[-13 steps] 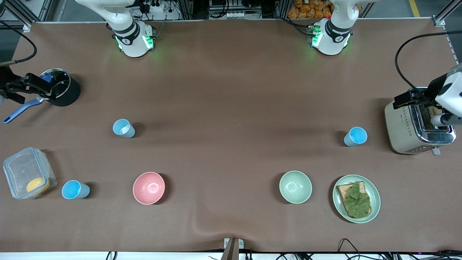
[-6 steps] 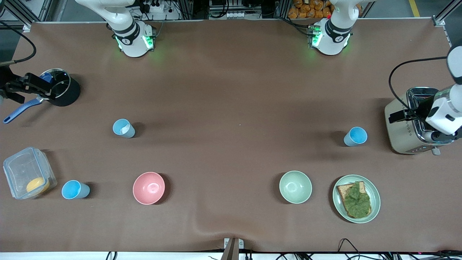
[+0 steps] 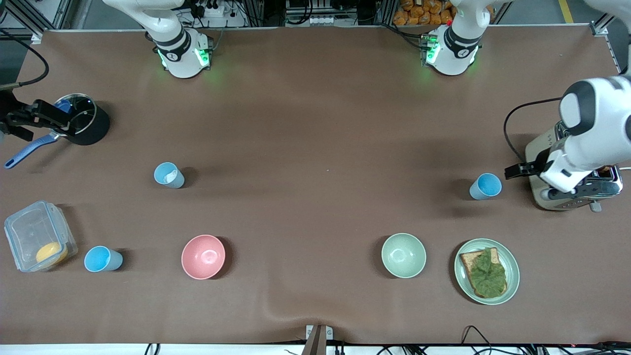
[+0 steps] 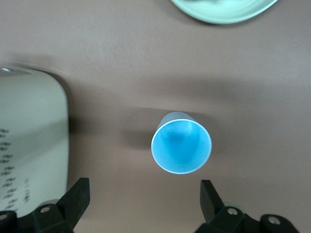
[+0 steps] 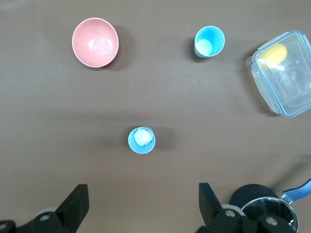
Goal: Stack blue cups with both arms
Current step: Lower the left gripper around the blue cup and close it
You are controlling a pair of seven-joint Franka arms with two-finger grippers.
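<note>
The left gripper point(image 4: 143, 204), jaws spread wide and empty, hangs over the table just beside the blue cup point(image 3: 485, 186) by the toaster point(image 3: 567, 177). It probably should centre on the rim, then descend straight. The right gripper point(image 5: 141, 206), open, waits near the pot point(image 3: 84, 125); 2 other cups point(image 3: 168, 175) point(image 3: 102, 259) stand apart at that end.

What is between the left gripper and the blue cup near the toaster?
Only bare table: the left wrist view shows the open left gripper apart from the blue cup.

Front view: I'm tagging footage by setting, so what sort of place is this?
Likely a robot lab staged as a mock kitchen: two arms bolted along a brown table, kitchenware such as a toaster, pot and bowls, with cables and power strips at the edges.
</note>
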